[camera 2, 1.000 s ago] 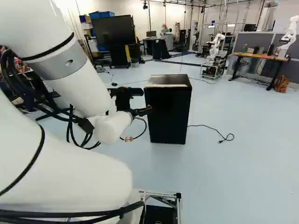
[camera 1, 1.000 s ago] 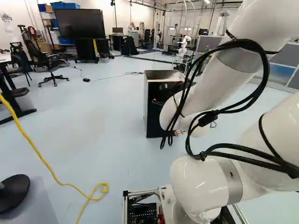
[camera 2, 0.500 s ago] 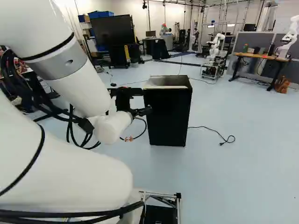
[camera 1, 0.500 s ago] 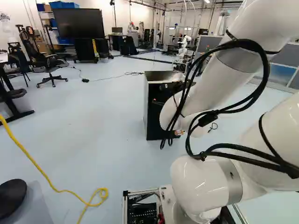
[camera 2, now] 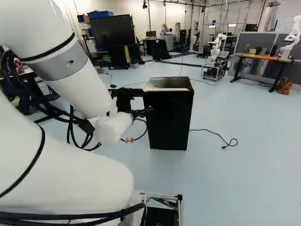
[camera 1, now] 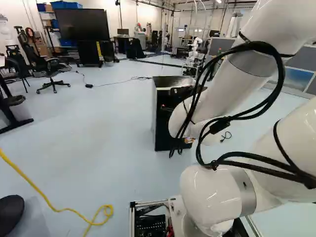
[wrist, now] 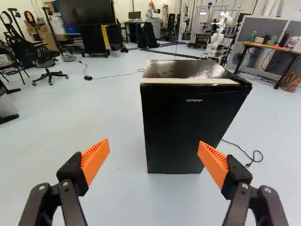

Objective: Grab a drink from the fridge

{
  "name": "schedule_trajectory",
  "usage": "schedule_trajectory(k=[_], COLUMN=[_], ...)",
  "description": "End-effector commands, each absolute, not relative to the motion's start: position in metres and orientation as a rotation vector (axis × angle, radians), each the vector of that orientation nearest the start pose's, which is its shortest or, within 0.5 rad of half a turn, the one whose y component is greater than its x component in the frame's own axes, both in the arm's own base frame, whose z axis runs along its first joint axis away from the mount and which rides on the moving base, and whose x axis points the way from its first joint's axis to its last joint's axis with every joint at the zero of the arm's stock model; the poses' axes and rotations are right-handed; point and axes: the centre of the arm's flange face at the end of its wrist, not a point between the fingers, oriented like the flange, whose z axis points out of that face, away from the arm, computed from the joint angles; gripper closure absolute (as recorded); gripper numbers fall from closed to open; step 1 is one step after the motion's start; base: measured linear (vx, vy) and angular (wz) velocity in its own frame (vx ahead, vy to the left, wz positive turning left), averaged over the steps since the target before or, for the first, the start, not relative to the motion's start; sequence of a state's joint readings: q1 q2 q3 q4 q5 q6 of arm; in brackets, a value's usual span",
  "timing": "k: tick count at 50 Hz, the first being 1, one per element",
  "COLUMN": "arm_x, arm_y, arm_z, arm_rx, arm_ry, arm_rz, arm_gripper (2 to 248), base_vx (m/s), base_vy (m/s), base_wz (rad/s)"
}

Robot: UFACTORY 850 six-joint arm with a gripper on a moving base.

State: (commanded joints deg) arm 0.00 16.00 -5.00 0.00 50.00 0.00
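The gripper [camera 2: 141,113] shows in the right base view beside the near face of the black fridge [camera 2: 168,117]. In the wrist view the gripper [wrist: 154,157] stands wide open, nothing between its orange pads. The fridge [wrist: 188,122] is upright on the floor ahead of the fingers, with its door closed and a pale strip along the top front edge. A gap of floor lies between fingertips and fridge. No drink shows; the inside of the fridge is hidden. In the left base view my arm covers part of the fridge [camera 1: 162,118].
A black cable [camera 2: 214,133] lies right of the fridge. A yellow cable [camera 1: 44,195] and a black round base [camera 1: 11,212] are at the near left. Farther off stand an office chair [wrist: 47,61], a big screen [wrist: 87,14], a wooden-topped desk [wrist: 268,46] and another robot [camera 2: 216,47].
The base has moved a little forward: the fridge looks slightly larger and nearer, and the yellow cable and chair have shifted in the left base view. My arm keeps its pose.
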Motion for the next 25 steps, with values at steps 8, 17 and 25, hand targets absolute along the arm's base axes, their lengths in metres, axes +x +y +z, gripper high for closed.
schedule_trajectory(k=[8,17,25], arm_x=[0.2703,0.2703,0.2703], arm_y=[0.0,0.0,0.0], arm_z=[0.3656,0.3656,0.3656], arm_rx=[-2.558,-2.558,-2.558], arm_ry=[0.0,0.0,0.0], arm_rz=[-1.824,-1.824,-1.824], arm_gripper=[3,3,3], base_vx=[0.107,0.091,0.081], base_vy=[0.043,0.041,0.038], base_wz=[-0.02,-0.016,-0.014])
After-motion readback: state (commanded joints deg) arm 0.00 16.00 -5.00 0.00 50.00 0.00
